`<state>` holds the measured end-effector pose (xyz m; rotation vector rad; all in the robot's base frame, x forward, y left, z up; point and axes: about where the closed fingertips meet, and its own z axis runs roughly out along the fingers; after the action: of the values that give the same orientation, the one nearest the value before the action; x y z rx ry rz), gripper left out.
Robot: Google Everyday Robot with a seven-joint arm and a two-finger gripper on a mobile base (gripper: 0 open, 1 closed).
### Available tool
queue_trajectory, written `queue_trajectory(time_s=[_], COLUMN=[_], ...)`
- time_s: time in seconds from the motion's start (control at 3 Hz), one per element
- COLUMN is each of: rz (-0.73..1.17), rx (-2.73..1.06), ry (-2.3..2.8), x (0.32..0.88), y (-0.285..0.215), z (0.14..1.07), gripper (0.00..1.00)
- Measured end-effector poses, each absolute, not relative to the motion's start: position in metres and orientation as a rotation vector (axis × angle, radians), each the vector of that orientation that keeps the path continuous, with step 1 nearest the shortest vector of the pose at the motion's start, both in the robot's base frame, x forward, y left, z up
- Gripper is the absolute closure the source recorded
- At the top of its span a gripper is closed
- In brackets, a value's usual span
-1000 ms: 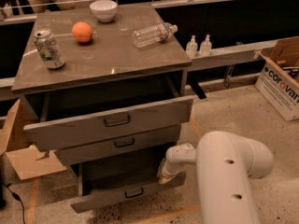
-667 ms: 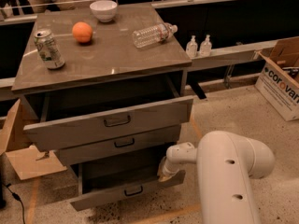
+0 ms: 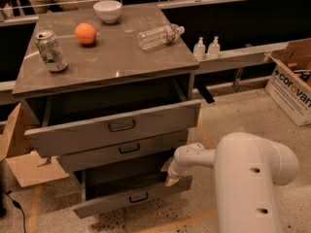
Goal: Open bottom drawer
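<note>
Camera view looks down on a grey, flat-topped metal cabinet; its worktop (image 3: 116, 67) carries four things.

- White round bowl (image 3: 108, 9) at the far edge, about midway along.
- Round orange fruit (image 3: 85, 33) in front of the bowl and a little left, apart from it.
- Silver-and-green drink can (image 3: 50, 50) upright near the left edge.
- Clear plastic bottle (image 3: 158, 35) on its side toward the far right corner, cap end pointing at the right edge.

Below the front edge, three grey drawers are stacked.

- Tall-fronted top drawer (image 3: 160, 123) stands well out, its dark cavity showing behind.
- Medium-fronted middle drawer (image 3: 92, 157) sits beneath it, set further back.
- Grey metal bottom drawer (image 3: 107, 205), with a slim front and a small dark loop handle at centre, is lowest in the stack. It stands partly open, its front further forward than the middle one's. Its dark tray shows behind the panel.

The tan-tipped tool (image 3: 171, 174) sits on the end of a thick white rounded arm (image 3: 243, 174) that reaches in from the lower right. The tool is at the right end of the bottom drawer's front, right at its top edge. The tool is well open, and does not have hold of anything.

Past the right edge, two small clear pump bottles (image 3: 199, 48) stand on a grey ledge (image 3: 238, 57). A lettered cardboard box (image 3: 291, 81) is on the floor beyond.
</note>
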<state>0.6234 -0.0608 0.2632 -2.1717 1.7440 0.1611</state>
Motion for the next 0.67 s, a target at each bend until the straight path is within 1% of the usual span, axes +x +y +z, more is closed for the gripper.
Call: queue_trajectory(time_s=[0.67], rz=[0.113], rx=[-2.114], ry=[1.734], x=[0.6369], y=[-0.0533], z=[0.2713], gripper=[0.78])
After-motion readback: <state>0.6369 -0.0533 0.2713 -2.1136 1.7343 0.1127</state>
